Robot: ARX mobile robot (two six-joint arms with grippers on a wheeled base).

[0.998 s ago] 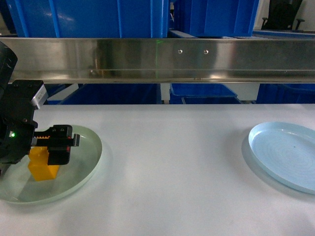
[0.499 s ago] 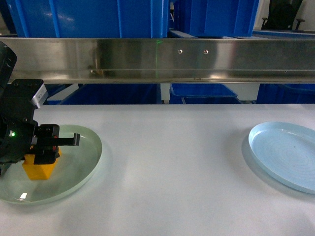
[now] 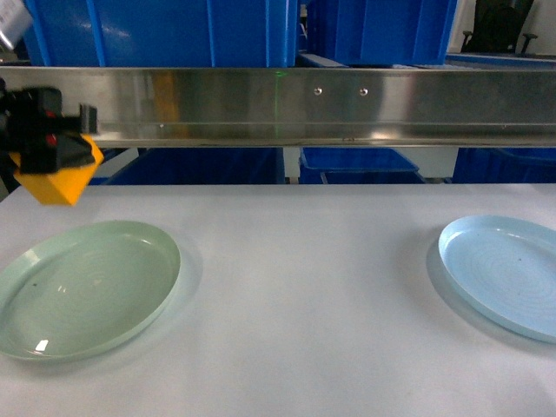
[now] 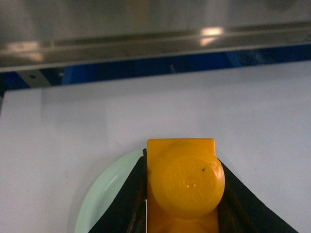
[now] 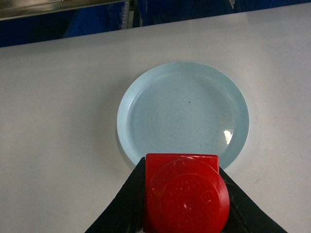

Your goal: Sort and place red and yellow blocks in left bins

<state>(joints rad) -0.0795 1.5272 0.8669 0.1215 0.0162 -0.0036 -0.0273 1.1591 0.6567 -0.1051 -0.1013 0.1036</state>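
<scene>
Blue bins [image 3: 165,30]: big and deep, up behind the shiny metal rail [image 3: 347,104]; aim past their rims.
Green plate [image 3: 82,287]: bare now, low down.
Yellow block [image 3: 54,178]: up in the air at far left, squeezed tight in the left gripper [image 3: 43,139]; keep squeezing until it is over a bin.
Red block [image 5: 187,194]: pinched in the right gripper [image 5: 184,196], over the pale blue plate [image 5: 182,114].
</scene>
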